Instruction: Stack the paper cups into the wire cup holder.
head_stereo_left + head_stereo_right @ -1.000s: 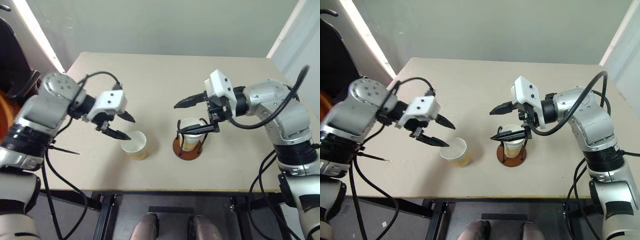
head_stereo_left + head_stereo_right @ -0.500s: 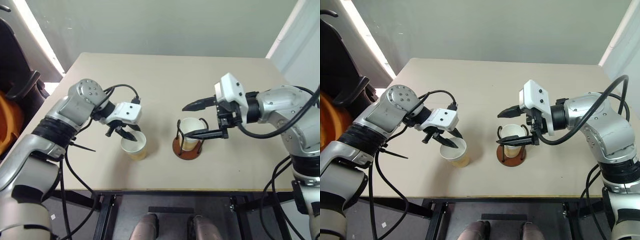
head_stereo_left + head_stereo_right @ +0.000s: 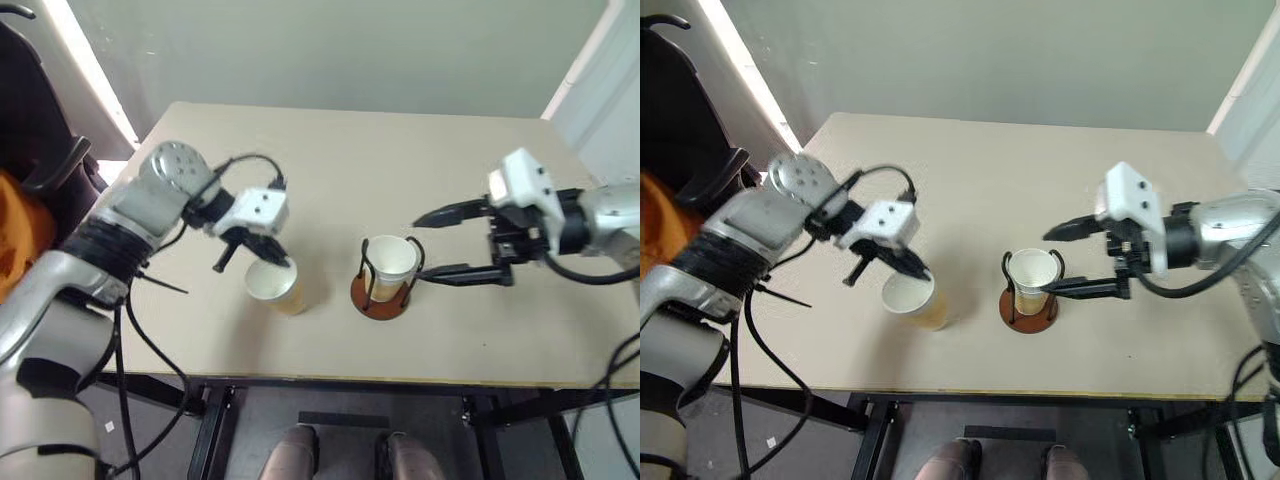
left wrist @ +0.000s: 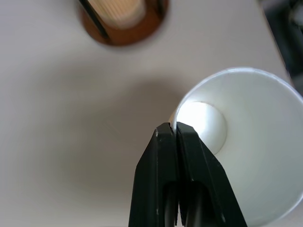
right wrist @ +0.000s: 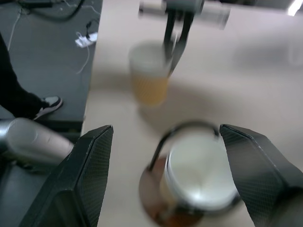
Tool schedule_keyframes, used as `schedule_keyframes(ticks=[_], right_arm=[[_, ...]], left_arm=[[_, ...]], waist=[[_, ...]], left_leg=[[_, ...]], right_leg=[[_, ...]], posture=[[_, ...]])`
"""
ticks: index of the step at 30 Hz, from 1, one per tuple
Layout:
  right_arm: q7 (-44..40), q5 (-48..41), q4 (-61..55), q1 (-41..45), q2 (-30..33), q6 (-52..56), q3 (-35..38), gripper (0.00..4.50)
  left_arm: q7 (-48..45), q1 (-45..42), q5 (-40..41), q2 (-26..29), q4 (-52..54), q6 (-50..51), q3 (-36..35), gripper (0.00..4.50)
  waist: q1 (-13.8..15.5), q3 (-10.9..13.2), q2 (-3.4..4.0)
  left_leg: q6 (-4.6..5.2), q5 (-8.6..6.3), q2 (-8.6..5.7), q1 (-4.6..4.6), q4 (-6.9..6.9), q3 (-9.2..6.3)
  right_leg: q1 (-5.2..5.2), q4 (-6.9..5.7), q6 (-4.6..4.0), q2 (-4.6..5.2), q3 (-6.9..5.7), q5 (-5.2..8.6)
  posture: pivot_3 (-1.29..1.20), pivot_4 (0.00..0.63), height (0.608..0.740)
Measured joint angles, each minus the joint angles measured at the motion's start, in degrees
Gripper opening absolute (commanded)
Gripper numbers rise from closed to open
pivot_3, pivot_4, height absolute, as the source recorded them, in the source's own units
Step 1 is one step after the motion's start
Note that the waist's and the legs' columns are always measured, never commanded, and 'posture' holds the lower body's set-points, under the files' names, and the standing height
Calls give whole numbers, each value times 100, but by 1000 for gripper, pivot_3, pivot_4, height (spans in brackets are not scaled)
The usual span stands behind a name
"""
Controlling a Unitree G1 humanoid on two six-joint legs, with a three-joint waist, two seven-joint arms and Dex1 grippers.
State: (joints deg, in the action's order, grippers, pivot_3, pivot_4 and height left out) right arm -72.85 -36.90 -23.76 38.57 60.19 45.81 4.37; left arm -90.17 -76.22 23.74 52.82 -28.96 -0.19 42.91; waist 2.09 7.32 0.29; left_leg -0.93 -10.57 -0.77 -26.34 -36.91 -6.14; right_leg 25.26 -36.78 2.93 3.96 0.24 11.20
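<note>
The left tool point(image 3: 281, 262) is pinched shut on the rolled white rim of a tan tapered paper cup point(image 3: 276, 287) being lifted off the beige tabletop point(image 3: 330, 150), left of the black wire cup holder with its reddish-brown disc base point(image 3: 380, 297), which already carries a cup. The right tool point(image 3: 418, 248) hangs wide open and empty, right of the holder. The cup looks light and easily crushed, so a gentle rim grip seems right.

On the bench point(image 3: 330, 160), the wire cup holder point(image 3: 385, 290) stands near the front edge, about the middle, with a paper cup point(image 3: 389, 262) seated inside it. At its 9 o'clock, just beside but apart, is a second paper cup point(image 3: 274, 287), its rim pinched by the left gripper point(image 3: 283, 263), which reaches in from 10 o'clock. The right gripper point(image 3: 432, 247) sits at the holder's 3 o'clock, one finger on each side of that line, clear of the wire.
</note>
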Motion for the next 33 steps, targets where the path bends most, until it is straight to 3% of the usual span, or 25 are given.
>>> schedule_keyframes(ticks=[4, 7, 12, 19, 27, 33], right_arm=[[-116, 100, 409, -582, 486, -208, 507, 3748], [-8, 252, 672, -764, 585, -406, 698, 3748], [242, 277, 526, -1110, 601, -500, 1024, 3748], [515, 153, -114, -1856, 701, -170, 1720, 3748], [517, -458, -881, -2545, 760, 440, 2953, 3748], [819, -824, -1561, -2682, 838, 881, 3341, 3748]], left_arm=[[-23, -985, 1774, -472, -15, 1159, -500, 23], [-30, -1549, 2225, -858, -191, 1256, -575, 23], [-30, -1895, 1929, -1641, -996, 575, -3, 23], [-30, -2124, 1279, -2218, -2071, -487, 753, 23], [-31, -2226, 1067, -2656, -2705, -1073, 1004, 23], [-31, -2350, 958, -2923, -2969, -1315, 1013, 23]], waist=[[21, 0, -3], [19, -1, 0], [-3, 4, 3], [3, 9, 8], [66, 7, 13], [114, 7, 14]], left_leg=[[6, -6, -18, -9, -10, 14], [19, -14, -27, 3, -16, 31], [45, -28, -34, 31, -23, 57], [89, -59, -60, 7, -69, 79], [129, -125, -72, -55, -143, 106], [141, -150, -66, -59, -160, 132]], right_leg=[[-1, 9, 32, 24, 8, -4], [-10, 6, 68, 33, 27, 0], [-38, 5, 108, 34, 51, 12], [-40, 13, 186, 37, 125, 32], [-40, 81, 240, 38, 139, 33], [-40, 82, 249, 45, 147, 29]], posture=[[0, 150, 740], [0, 150, 740], [0, 150, 740], [0, 150, 740], [0, 150, 740], [0, 150, 740]])
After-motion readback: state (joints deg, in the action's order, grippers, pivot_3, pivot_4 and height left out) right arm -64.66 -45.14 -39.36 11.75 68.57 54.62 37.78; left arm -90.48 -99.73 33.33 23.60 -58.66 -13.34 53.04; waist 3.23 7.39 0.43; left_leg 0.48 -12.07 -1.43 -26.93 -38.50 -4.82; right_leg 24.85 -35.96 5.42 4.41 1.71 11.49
